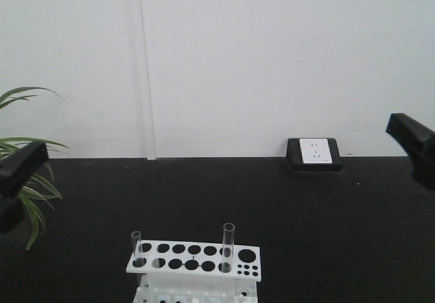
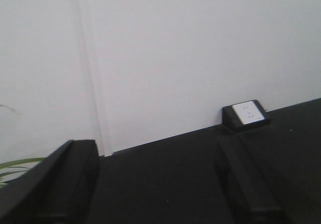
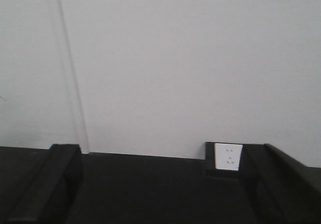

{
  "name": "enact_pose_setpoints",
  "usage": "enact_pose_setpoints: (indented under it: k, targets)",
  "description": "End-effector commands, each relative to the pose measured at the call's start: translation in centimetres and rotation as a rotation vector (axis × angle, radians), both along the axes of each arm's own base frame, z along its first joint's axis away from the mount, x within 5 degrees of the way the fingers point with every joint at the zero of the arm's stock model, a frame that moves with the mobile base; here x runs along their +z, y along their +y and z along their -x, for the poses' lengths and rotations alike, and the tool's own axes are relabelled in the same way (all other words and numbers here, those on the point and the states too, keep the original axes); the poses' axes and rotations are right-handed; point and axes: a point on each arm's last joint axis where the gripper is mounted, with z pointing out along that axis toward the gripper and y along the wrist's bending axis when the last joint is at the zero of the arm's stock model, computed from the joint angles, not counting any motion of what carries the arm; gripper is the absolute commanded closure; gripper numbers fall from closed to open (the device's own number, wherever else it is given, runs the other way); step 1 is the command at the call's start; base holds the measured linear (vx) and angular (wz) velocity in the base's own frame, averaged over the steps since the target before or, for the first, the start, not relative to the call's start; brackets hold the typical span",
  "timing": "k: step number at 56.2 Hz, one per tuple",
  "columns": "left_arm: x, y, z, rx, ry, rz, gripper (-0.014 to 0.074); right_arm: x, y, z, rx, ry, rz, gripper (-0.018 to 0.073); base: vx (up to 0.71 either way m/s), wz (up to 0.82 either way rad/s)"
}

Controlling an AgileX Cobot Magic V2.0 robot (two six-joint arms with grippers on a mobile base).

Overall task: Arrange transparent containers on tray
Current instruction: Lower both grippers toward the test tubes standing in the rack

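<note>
Left gripper (image 2: 153, 151) and right gripper (image 3: 158, 151) both hang spread wide and empty above the black table (image 1: 306, 215), so nothing is arranged yet: two glass tubes (image 1: 228, 247) stand upright in the white rack (image 1: 194, 265) at the near edge (no yellow tray in view).

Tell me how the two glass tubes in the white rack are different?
The left tube stands at the left end of the rack; the right tube stands nearer its right end. The right tube sticks up higher above the rack than the left tube. The right tube also looks wider than the left tube. Both are clear, upright and open at the top.
</note>
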Motion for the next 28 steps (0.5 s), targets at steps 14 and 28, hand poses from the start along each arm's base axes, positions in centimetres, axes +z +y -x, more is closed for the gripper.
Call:
enact_pose_setpoints:
  k: [14, 28]
  targets:
    - [2.28, -0.5, 0.6, -0.032, -0.13, 0.053, 0.0039, 2.04, 1.13, 0.74, 0.069, -0.12, -0.01, -0.0065, 0.0, 0.0]
    - [2.39, -0.48, 0.61, -0.032, -0.141, 0.06, 0.0083, 2.11, 1.12, 0.75, 0.07, -0.122, -0.035, 0.0062, 0.0, 0.0]
